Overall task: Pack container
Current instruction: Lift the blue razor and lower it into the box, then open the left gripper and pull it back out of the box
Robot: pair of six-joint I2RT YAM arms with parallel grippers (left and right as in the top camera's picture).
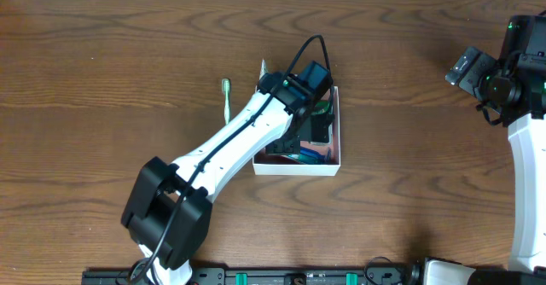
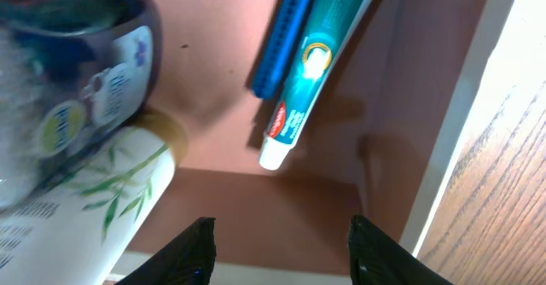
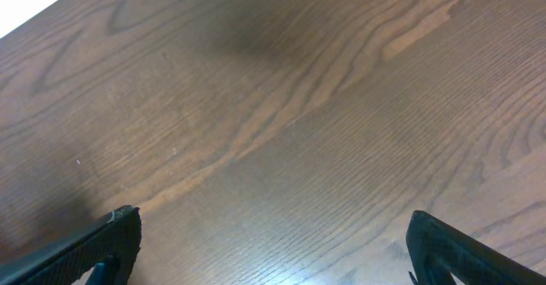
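The container (image 1: 295, 169) is a shallow white-walled box with a reddish-brown floor (image 2: 239, 195), at the middle of the table. My left gripper (image 1: 309, 123) hangs down inside it. In the left wrist view that gripper (image 2: 281, 251) is open, with only the box's side wall and white rim showing between its fingers. In the box lie a teal toothpaste tube (image 2: 314, 63), a blue ridged item (image 2: 278, 42), a white bottle with green leaf print (image 2: 94, 212) and a dark labelled jar (image 2: 94, 72). My right gripper (image 1: 467, 67) is far off at the right, open (image 3: 273, 251) above bare wood.
A green toothbrush (image 1: 226, 97) lies on the table just left of the box. The left arm (image 1: 230, 144) stretches diagonally from the front left over the box and hides most of its inside from above. The table's far edge runs along the top.
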